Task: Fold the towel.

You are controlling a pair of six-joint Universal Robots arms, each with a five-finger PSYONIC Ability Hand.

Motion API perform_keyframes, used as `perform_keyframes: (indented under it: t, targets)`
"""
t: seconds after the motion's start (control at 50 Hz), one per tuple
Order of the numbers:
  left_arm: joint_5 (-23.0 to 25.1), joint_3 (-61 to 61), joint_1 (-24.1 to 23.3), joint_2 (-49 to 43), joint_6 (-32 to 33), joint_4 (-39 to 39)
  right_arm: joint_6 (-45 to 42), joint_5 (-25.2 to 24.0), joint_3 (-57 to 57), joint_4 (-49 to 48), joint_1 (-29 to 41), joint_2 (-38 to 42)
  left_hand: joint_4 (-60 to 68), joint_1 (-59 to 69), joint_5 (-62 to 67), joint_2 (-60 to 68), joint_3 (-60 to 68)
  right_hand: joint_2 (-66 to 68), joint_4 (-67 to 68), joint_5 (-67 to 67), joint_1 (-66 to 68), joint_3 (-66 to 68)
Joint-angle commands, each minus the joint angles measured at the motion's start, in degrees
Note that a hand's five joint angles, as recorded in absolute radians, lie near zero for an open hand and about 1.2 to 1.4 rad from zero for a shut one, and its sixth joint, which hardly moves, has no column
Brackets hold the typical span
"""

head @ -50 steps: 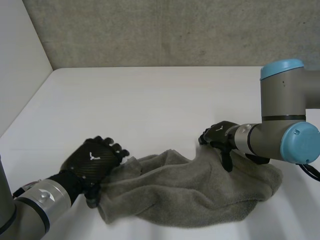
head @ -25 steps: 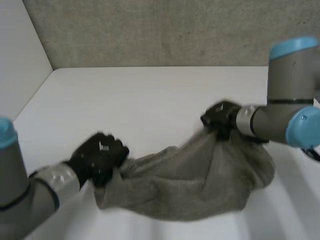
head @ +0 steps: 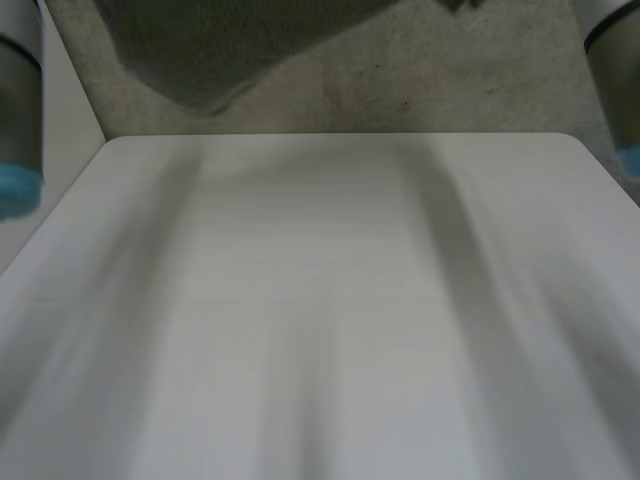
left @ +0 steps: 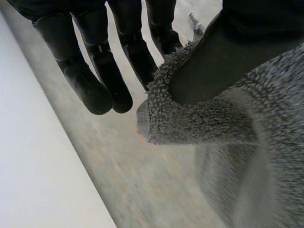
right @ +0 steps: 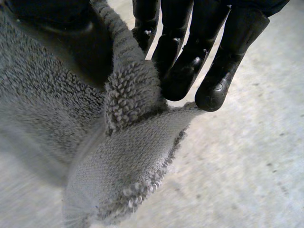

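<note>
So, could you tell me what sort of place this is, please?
Probably a robotics lab bench: a white table, a plain grey wall behind it, and the robot's left hand pinching a towel.

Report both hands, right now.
Left hand: shut on the towel, a corner pinched between thumb and fingers.
Right hand: shut on the towel, a bunched edge pinched between thumb and fingers.

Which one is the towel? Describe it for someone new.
Look above the far edge of the white table, against the concrete wall. The towel hangs there, pinched by the left robot hand and the right robot hand. It is the only grey, looped cloth.
</note>
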Motion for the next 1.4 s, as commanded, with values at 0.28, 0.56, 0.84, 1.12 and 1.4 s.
perform_keyframes:
  t: [0.28,0.56,0.84,1.12,1.4]
  targets:
    - [5.9,-41.6,2.9,-6.4,0.6,6.5,-14.2,-5.7,27.1,9.2,0.7,8.9,-6.7,-1.5,-14.9,-4.4,-8.4,3.8,3.0,4.2,3.9,4.1]
    - [6.2,-49.8,2.6,4.0,0.4,4.3,-17.4,-3.6,40.0,13.7,0.7,2.8,-31.9,-26.7,-40.1,-29.6,-33.6,-43.5,-44.3,-43.0,-43.4,-43.2]
    - [9.4,-50.7,2.8,10.1,0.4,4.3,-14.1,-3.3,48.9,10.5,-0.3,-0.5,-72.8,-67.5,-81.0,-70.5,-74.4,-50.3,-51.1,-49.9,-50.2,-50.0]
    - [27.8,-47.7,3.8,9.1,0.5,4.4,-15.0,-3.0,52.7,0.6,-1.8,-0.6,-70.6,-65.4,-78.8,-68.3,-72.3,-50.6,-51.4,-50.2,-50.6,-50.3]
    - [26.7,-36.4,2.7,-9.0,6.2,1.1,-15.2,-3.3,53.3,0.0,-2.7,-0.3,-69.4,-64.2,-77.6,-67.1,-71.1,-50.6,-51.4,-50.2,-50.6,-50.3]
